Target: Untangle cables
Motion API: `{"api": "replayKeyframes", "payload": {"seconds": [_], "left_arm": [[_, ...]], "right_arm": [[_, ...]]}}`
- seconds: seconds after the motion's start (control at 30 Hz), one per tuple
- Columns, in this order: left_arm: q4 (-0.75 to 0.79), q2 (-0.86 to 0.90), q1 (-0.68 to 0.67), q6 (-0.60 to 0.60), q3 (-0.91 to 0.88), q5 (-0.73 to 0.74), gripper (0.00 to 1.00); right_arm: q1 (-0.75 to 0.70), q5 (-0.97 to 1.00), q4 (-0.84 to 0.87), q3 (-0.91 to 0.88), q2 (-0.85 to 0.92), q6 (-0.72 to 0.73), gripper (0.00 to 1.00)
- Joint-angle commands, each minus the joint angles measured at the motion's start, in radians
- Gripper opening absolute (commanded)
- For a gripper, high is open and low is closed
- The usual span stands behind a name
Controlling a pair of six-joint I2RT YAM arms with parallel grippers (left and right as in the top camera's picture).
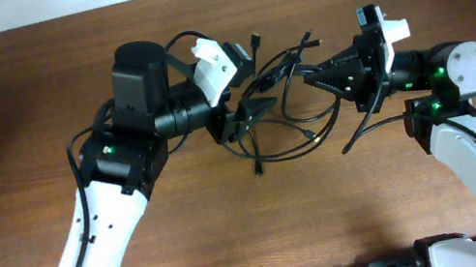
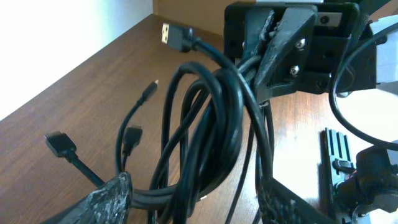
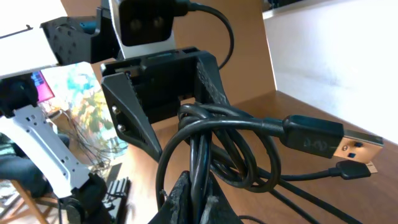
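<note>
Cables [image 2: 211, 112] hang in a knotted bundle between the two arms. They are mostly lifted off the bench [image 1: 236, 232], toward its far middle, probably so the loops can fall open rather than drag on the wood. The right hand [image 1: 315, 81] is clenched on the bundle at the knot and serves as the anchor; in its own camera the strands run straight down into its pinched fingers. The left hand [image 1: 259, 110] faces it with its fingers [image 2: 109, 199] apart. Several strands pass between them, so it looks released rather than gripping, placed to take a fresh hold. A broad plug [image 3: 323, 140] juts free to one side, and thinner ends hang above the bench. The knot looks far from undone, and the next pull likely needs a single strand singled out.
</note>
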Motion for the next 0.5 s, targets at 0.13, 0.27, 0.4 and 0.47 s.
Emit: {"api": "replayKeyframes", "payload": {"seconds": [0.13, 0.27, 0.4, 0.47], "left_arm": [[0.002, -0.014, -0.002, 0.002, 0.019, 0.020, 0.31], [0.002, -0.014, -0.002, 0.002, 0.019, 0.021, 0.00], [0.002, -0.014, -0.002, 0.002, 0.019, 0.021, 0.00], [0.003, -0.014, -0.002, 0.002, 0.019, 0.021, 0.00]], "right_arm": [[0.000, -0.003, 0.169, 0.010, -0.004, 0.108, 0.04], [0.000, -0.004, 0.178, 0.010, -0.004, 0.125, 0.04], [0.000, -0.004, 0.179, 0.010, -0.004, 0.134, 0.04], [0.000, -0.004, 0.179, 0.010, -0.004, 0.134, 0.04]]}}
